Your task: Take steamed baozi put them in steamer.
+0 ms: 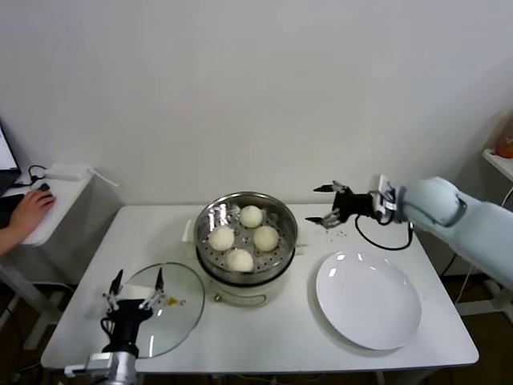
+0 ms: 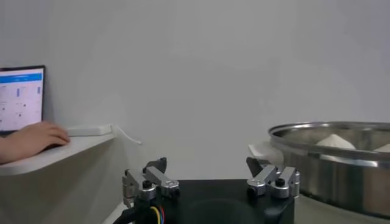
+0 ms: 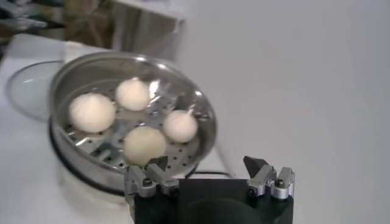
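Sitting lowest at the near table edge: the left gripper [image 1: 138, 290], fingers spread apart and holding nothing, hovering over the near rim of the glass lid [image 1: 172, 317], which is lying flat on the white table [image 1: 264, 337]. Lying to the right of that, an empty white plate [image 1: 368, 298], flat and apart from everything else. Standing mid-table between lid and plate: the steamer [image 1: 207, 218], a shiny perforated basket seated on its white cooker base [image 1: 240, 293]. Resting inside the basket, all four steamed baozi [image 1: 222, 238], spaced in a loose diamond on the perforated floor, none left on the plate. Hanging farther back, beyond the plate and just right of the steamer's far rim: the right gripper [image 1: 330, 204], jaws gaping wide, gripping nothing, pointing toward the steamer from the side. Showing at the far left, a person's hand [image 1: 30, 212] resting on a side desk [image 1: 56, 204], well apart from the table.
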`<state>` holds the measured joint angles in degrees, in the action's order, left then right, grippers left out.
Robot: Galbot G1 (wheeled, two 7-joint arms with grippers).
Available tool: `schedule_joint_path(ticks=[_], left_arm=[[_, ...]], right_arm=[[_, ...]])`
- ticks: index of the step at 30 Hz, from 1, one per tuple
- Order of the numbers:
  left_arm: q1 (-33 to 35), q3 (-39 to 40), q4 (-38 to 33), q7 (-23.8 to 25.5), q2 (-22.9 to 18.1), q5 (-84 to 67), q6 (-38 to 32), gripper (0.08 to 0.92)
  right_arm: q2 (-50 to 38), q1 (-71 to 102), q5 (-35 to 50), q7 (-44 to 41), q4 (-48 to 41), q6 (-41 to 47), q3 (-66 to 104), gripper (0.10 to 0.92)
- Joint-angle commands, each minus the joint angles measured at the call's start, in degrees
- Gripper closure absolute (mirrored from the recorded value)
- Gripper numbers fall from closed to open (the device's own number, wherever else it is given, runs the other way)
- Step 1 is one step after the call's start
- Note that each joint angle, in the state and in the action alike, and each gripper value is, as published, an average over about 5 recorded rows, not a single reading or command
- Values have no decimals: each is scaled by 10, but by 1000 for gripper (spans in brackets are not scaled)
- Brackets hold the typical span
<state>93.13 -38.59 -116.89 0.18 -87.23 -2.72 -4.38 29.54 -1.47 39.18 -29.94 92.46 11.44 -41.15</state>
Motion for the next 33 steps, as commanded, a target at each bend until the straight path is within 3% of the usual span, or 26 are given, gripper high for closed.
schedule_joint_path(ticks=[1, 8, 16, 33], left_arm=[[5, 5, -4, 4, -13, 17, -17, 177], [8, 1, -8, 4, -14, 34, -9, 177], [10, -7, -9, 9, -18, 48, 6, 177], [5, -19, -12, 16, -18, 47, 19, 177]], right_arm=[[49, 579, -99, 173, 107, -71, 579, 203], [203, 722, -139, 179, 124, -117, 700, 203], [311, 817, -150, 179, 163, -168, 747, 203], [408, 935, -164, 167, 166, -239, 755, 203]])
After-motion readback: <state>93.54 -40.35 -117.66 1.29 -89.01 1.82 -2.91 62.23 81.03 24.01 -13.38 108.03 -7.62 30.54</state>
